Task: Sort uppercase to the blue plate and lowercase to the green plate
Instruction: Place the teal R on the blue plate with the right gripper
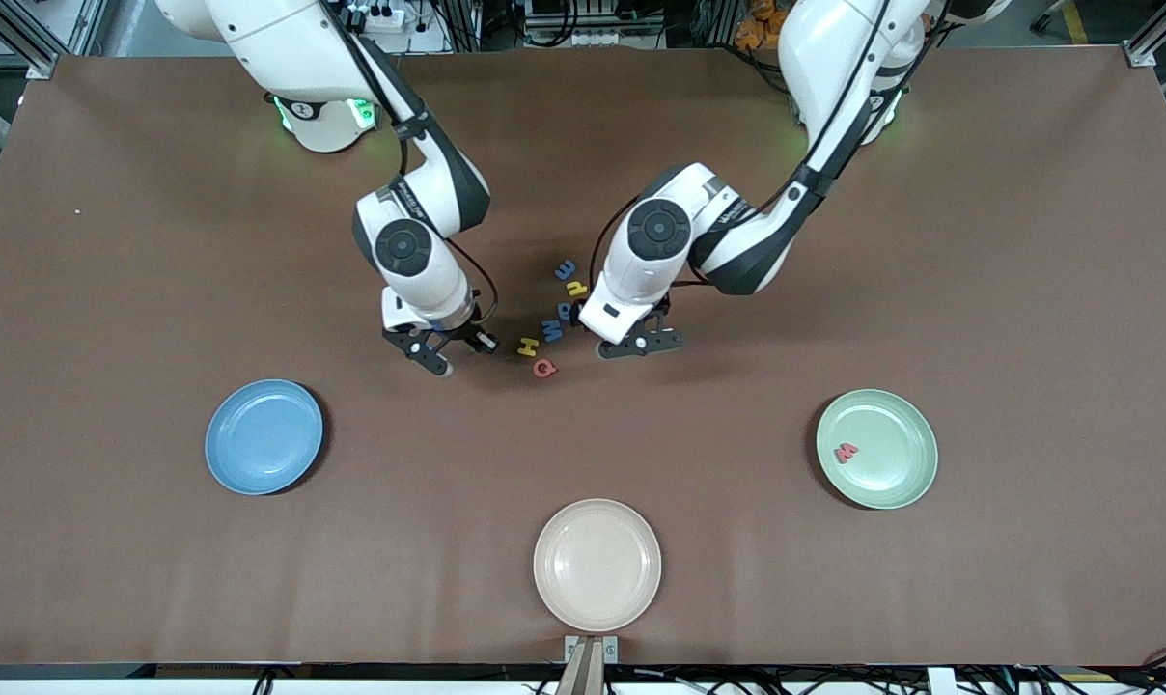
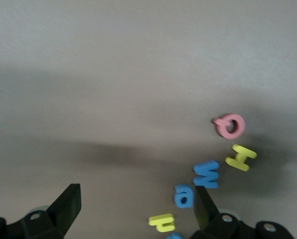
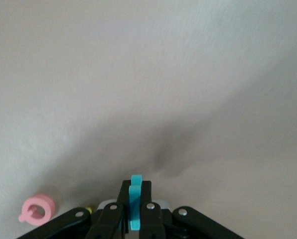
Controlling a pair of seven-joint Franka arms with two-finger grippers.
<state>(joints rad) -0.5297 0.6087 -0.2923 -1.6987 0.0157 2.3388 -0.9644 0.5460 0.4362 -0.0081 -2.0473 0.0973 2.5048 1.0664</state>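
— What are your grippers doing?

— Your right gripper (image 3: 134, 211) is pinching a thin teal letter (image 3: 134, 206), probably the R, low over the table toward the right arm's end of the letter cluster. Your left gripper (image 2: 136, 211) is hanging with jaws wide apart, gripping nothing, just beside the blue M (image 2: 206, 175).

— And the rest?

— The yellow H (image 1: 528, 347) and red Q (image 1: 544, 368) are lying nearby. The red w (image 1: 846, 452) is sitting in the green plate (image 1: 906, 483); the blue plate (image 1: 284, 463) is holding nothing.
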